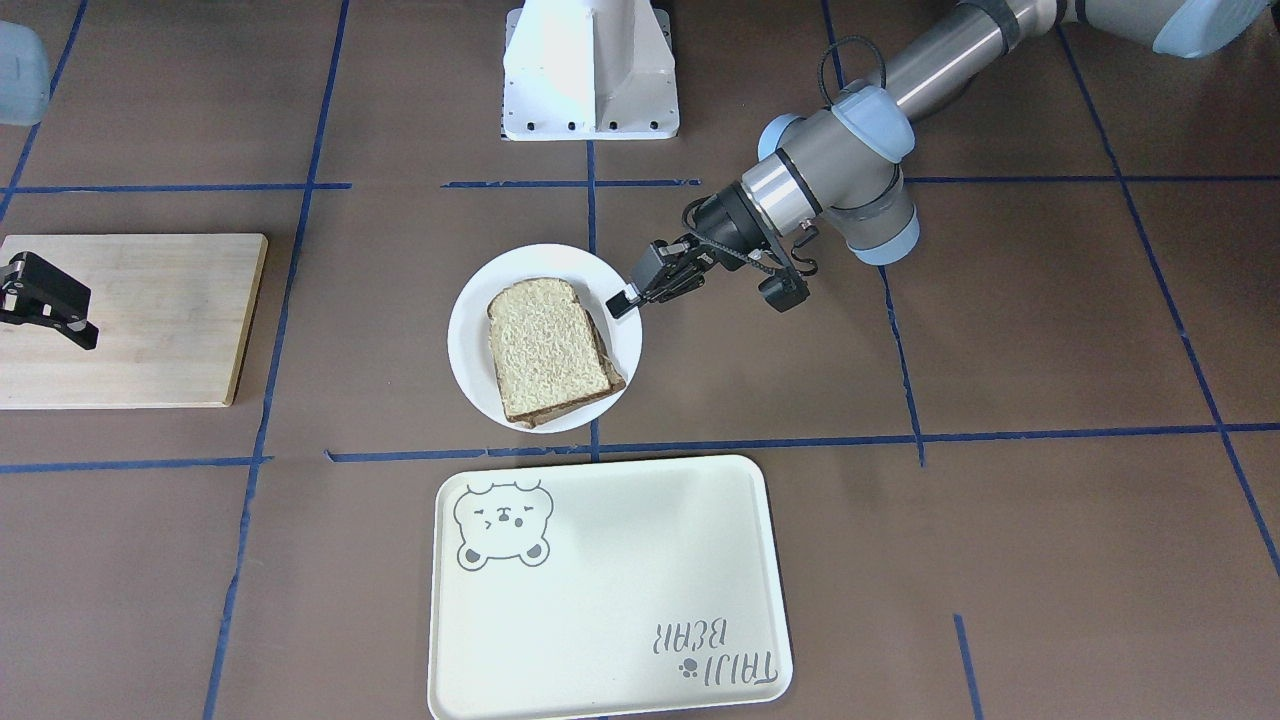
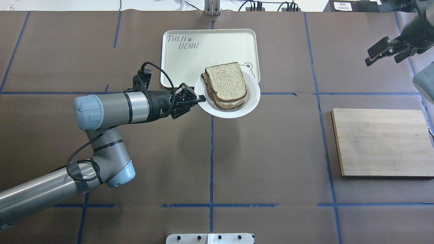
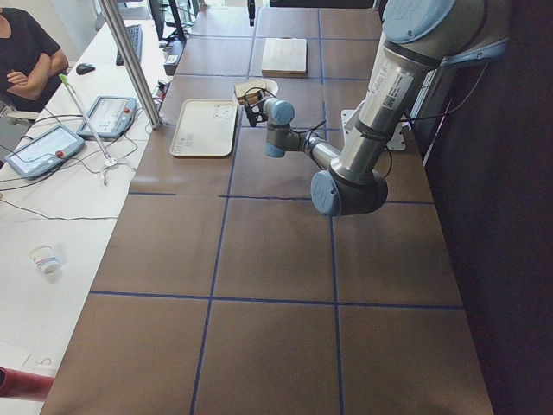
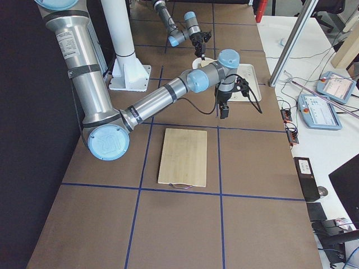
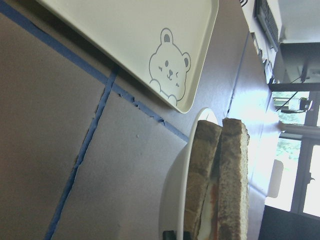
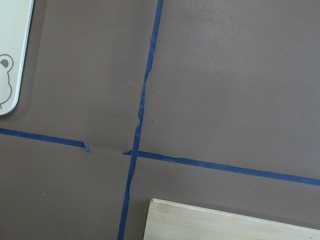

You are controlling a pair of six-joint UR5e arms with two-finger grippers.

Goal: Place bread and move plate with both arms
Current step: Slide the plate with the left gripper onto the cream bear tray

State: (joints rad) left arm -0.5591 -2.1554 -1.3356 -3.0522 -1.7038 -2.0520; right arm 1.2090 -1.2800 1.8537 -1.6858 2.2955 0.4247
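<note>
Bread [image 1: 548,345] already stacked on the plate [image 1: 470,330], I have the left gripper [image 1: 625,298] clamping its rim beside the tray [image 1: 600,600]; moving the plate remains. Right gripper [image 2: 383,58] hangs open, empty.

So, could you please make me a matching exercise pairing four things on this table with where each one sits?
1. speckled wholegrain bread slice
2. small round white plate
3. cream rectangular bear tray
4. pale wooden board

a. on the robot's right side of the table
b. top of the stack
c. rim pinched by the left gripper
d. far side from the robot

Pairs: 1-b, 2-c, 3-d, 4-a
</note>
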